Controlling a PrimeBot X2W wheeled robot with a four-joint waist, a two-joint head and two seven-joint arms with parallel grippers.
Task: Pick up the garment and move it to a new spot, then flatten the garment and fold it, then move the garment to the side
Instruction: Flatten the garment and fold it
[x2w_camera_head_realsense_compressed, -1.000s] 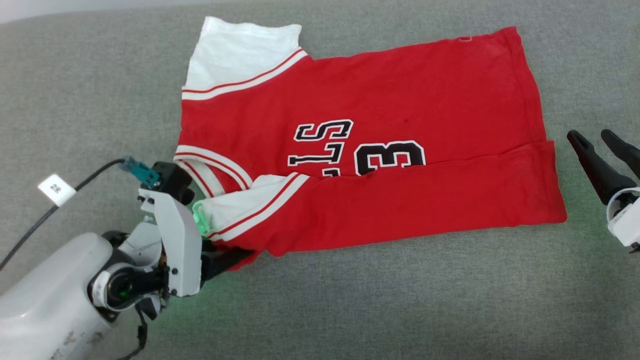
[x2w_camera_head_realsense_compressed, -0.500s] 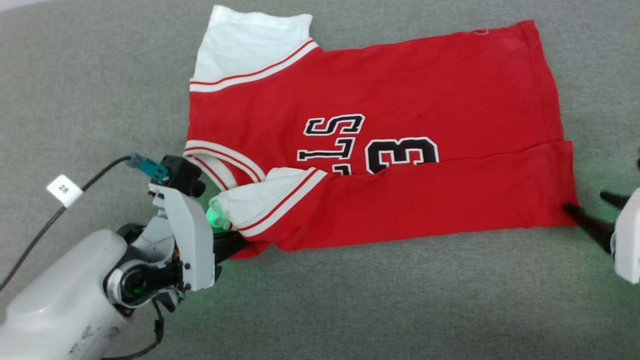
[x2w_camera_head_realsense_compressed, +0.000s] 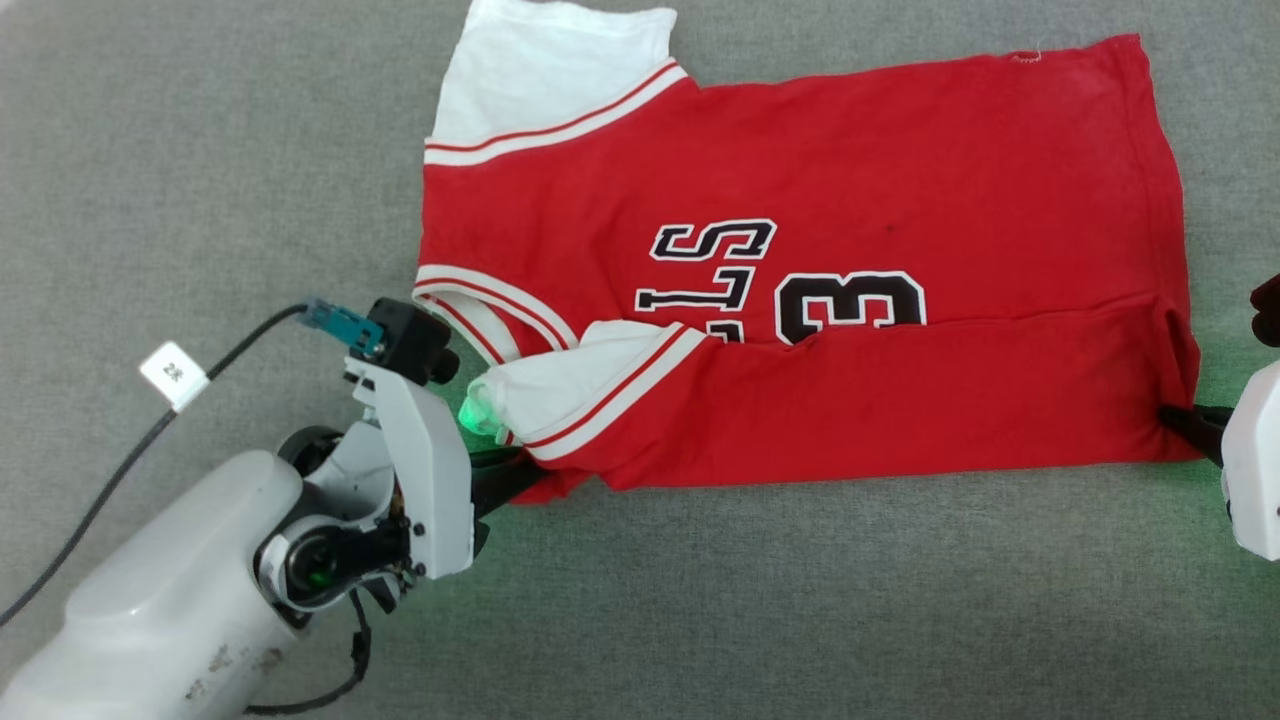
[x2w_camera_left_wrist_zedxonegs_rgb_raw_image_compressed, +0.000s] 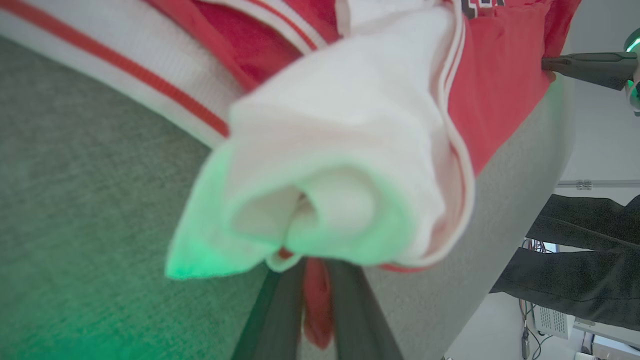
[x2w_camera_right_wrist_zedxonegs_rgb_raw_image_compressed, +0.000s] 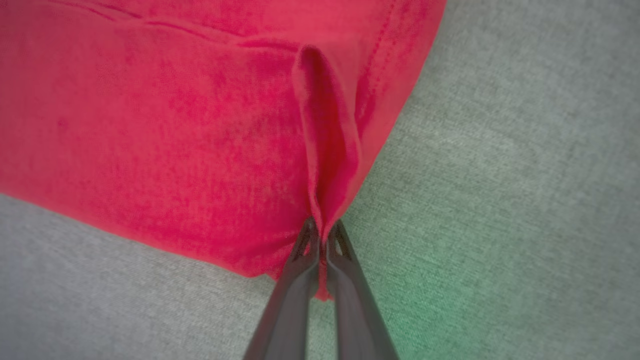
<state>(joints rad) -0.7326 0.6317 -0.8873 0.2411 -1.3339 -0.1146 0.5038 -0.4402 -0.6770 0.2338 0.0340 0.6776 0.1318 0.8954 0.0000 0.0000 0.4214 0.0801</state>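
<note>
Two pinches: at lower left, the left gripper (x2w_camera_head_realsense_compressed: 515, 472) nips a red corner of the garment (x2w_camera_head_realsense_compressed: 800, 180), which lies spread mid-frame on a grey surface (x2w_camera_head_realsense_compressed: 700, 600); at far right, the right gripper (x2w_camera_right_wrist_zedxonegs_rgb_raw_image_compressed: 320, 232) nips its hem.

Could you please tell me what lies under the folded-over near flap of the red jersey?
The flap lies on the front of the garment, covering part of the black lettering and number. The rest of the print is hidden; the grey surface surrounds the garment.
</note>
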